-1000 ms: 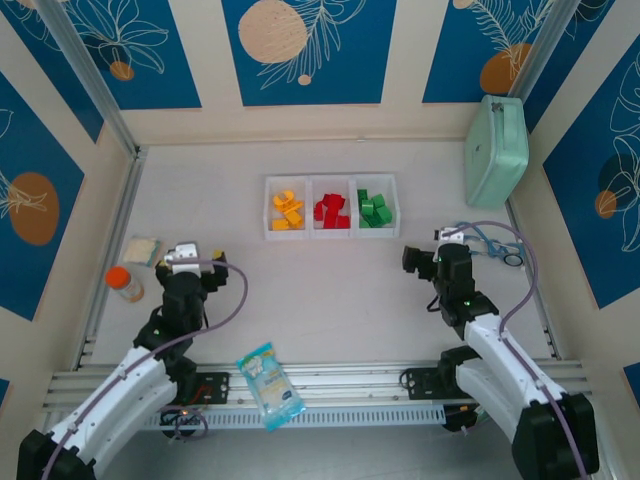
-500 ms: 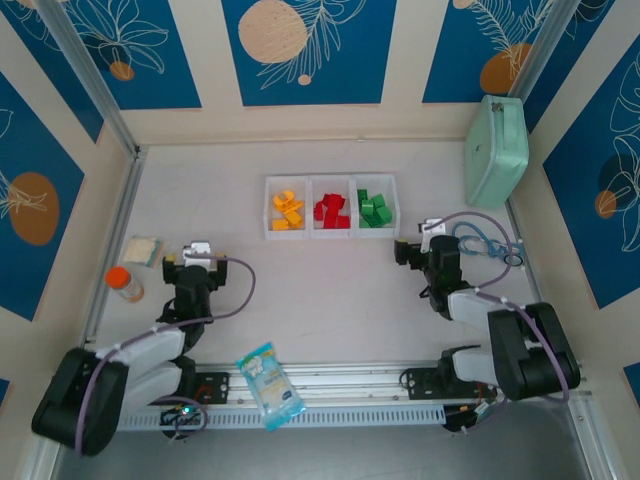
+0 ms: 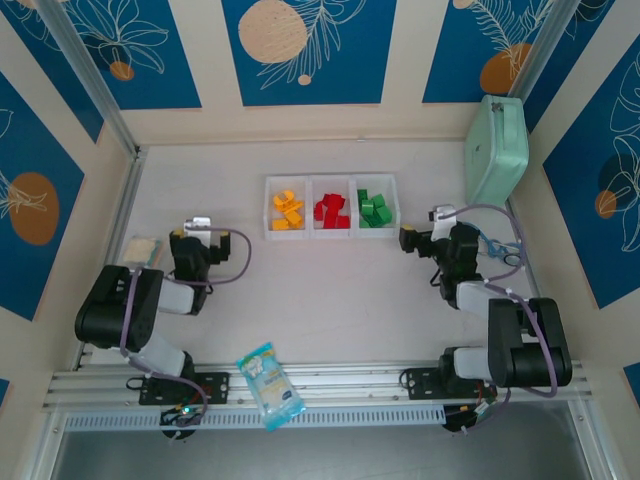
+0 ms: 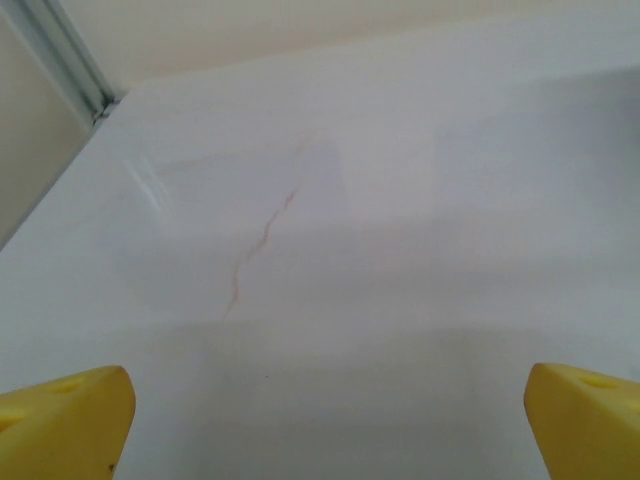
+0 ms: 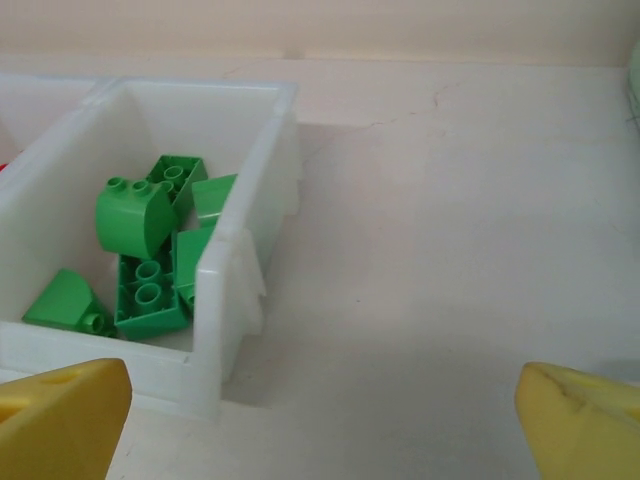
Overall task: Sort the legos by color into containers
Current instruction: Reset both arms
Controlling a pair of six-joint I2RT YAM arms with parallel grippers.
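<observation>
The containers are one white tray [image 3: 330, 180] of three square compartments at the table's middle back. Yellow-orange legos [image 3: 287, 210] lie in its left compartment, red ones [image 3: 331, 210] in the middle and green ones [image 3: 375, 209] on the right. My left gripper [image 3: 195, 240] sits low at the left, well clear of the tray. In the left wrist view it [image 4: 325, 430] is open over bare table. My right gripper [image 3: 412, 238] is just off the tray's near right corner. It [image 5: 322, 425] is open and empty, with the green legos [image 5: 150, 250] behind the tray wall [image 5: 240, 260].
A mint-green lidded case [image 3: 495, 150] stands at the back right. A blue wipes packet [image 3: 268, 385] lies on the front rail between the arm bases. A small pale packet [image 3: 140, 250] sits left of the left arm, and a blue-handled tool [image 3: 500, 248] lies right of the right arm.
Both arms have swung their elbows forward, and their grippers have shifted slightly away from the near edge. Both stay open. The legos have not moved.
</observation>
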